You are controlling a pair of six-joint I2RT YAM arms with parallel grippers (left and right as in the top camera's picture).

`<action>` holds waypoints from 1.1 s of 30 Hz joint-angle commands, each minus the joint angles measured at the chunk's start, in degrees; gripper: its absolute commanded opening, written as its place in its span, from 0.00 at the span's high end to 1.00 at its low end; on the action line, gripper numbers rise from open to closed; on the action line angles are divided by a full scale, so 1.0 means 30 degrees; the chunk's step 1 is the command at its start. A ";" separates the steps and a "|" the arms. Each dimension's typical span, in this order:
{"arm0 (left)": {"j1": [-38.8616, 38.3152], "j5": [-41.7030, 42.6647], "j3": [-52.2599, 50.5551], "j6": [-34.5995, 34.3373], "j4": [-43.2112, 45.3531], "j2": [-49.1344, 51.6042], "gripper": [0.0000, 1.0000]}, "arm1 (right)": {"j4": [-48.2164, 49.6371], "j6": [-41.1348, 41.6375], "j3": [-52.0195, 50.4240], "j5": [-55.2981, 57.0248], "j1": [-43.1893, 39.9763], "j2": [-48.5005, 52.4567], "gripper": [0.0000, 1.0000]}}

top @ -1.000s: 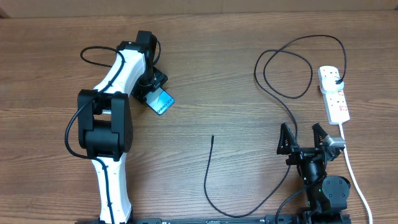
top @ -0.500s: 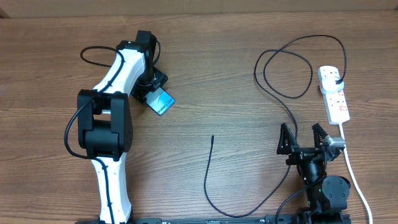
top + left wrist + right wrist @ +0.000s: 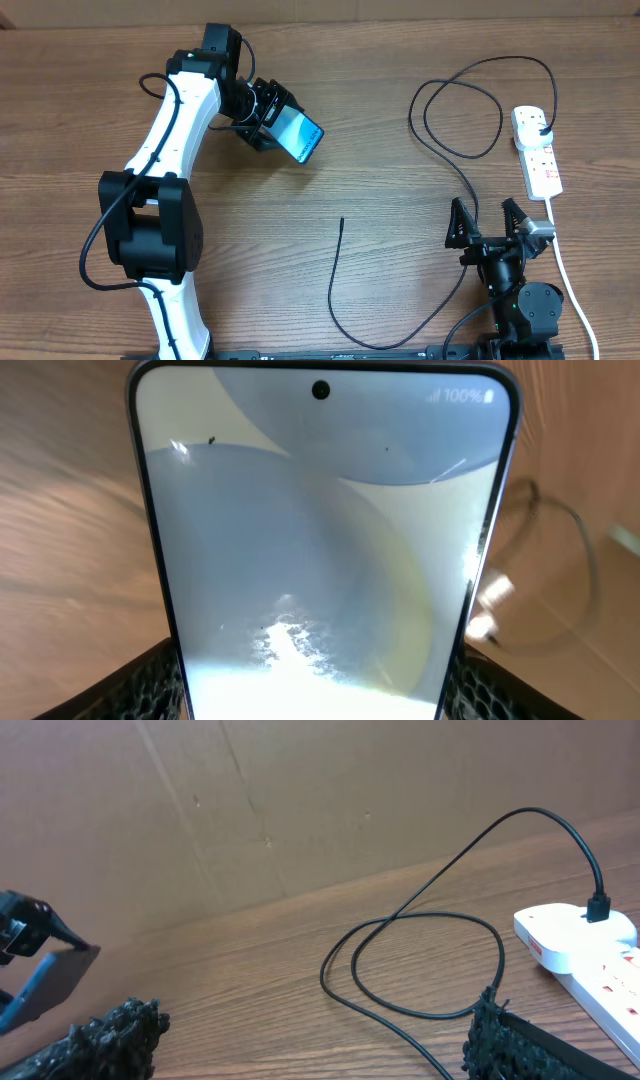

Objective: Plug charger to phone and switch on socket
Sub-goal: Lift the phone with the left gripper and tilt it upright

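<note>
- Left gripper [image 3: 268, 120], upper left of the overhead frame, clamps the long edges of the slim smartphone with a bright cyan-blue screen [image 3: 302, 137], seemingly raised to carry it toward the cable.
- Right gripper [image 3: 487, 222], lower right, stands wide open and empty, likely waiting for the plug tip.
- Long thin black charger cable [image 3: 335, 285] loops across the lower centre, its far end already plugged into the white power strip [image 3: 543, 165] at the right edge.
</note>
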 commanded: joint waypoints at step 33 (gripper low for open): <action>0.1260 1.5256 0.0597 -0.2120 -0.3759 -0.0860 0.96 | 0.0102 -0.0124 -0.0197 0.0248 0.0102 -0.0189 0.00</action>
